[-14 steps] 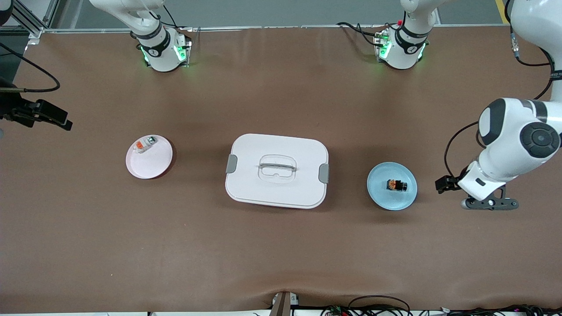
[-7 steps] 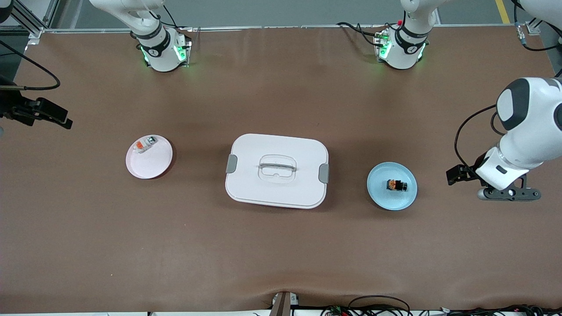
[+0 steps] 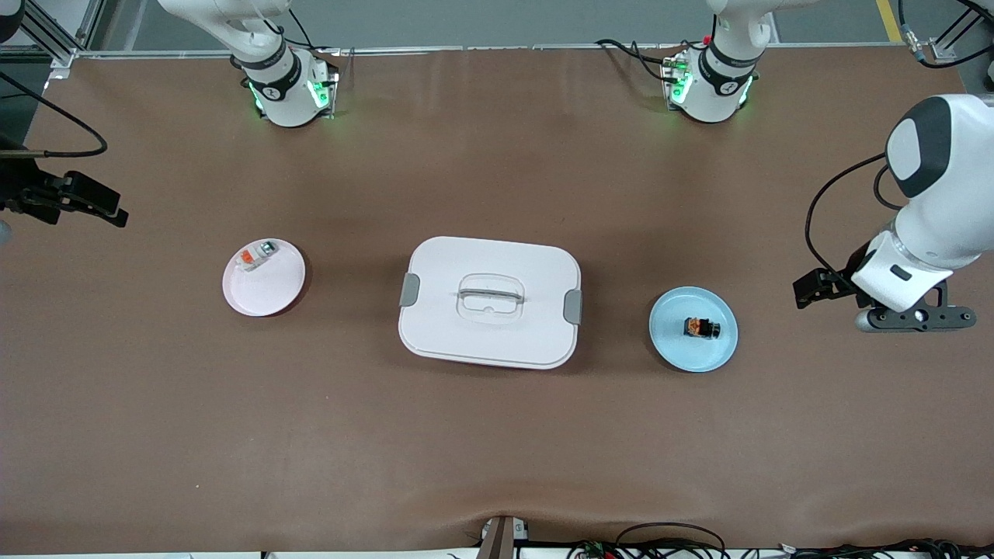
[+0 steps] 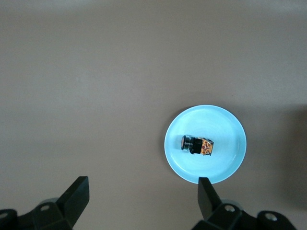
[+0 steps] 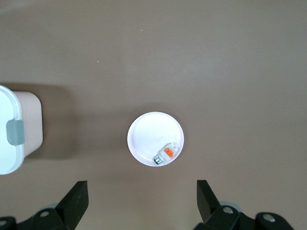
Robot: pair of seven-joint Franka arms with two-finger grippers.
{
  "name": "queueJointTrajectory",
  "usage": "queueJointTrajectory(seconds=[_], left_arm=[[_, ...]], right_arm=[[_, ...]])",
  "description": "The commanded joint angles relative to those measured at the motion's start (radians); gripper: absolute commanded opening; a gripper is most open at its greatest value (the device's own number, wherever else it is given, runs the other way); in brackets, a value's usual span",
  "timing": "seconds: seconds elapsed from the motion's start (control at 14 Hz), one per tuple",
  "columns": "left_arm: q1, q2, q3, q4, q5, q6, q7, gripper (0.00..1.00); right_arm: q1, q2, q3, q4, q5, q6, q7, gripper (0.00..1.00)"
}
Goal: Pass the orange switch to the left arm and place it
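While parked high over the right arm's end of the table (image 3: 497, 435), holds the right claw (image 5: 139, 201) spread wide and empty, looking down on the pink plate (image 3: 264, 277) with its white-grey part (image 3: 256, 255). At the middle, sits the box (image 3: 490, 301), lid on. Toward the left arm's end, lies the orange switch (image 3: 701, 328) on the blue plate (image 3: 693, 329), with the left claw (image 4: 141, 201) wide and empty above the table beside it.
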Motion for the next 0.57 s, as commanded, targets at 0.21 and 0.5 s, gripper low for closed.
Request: queueJointTrajectory(seconds=[0.21, 0.5], left_arm=[[-0.130, -0.100, 0.143, -0.012, -0.060, -0.078, 0.022, 1.00], [-0.138, -0.149, 0.151, 0.027, -0.072, -0.147, 0.007, 1.00]], right_arm=[[-0.010, -0.025, 0.003, -0.021, -0.007, 0.010, -0.035, 1.00], [-0.011, -0.025, 0.003, -0.021, -0.006, 0.010, -0.031, 1.00]])
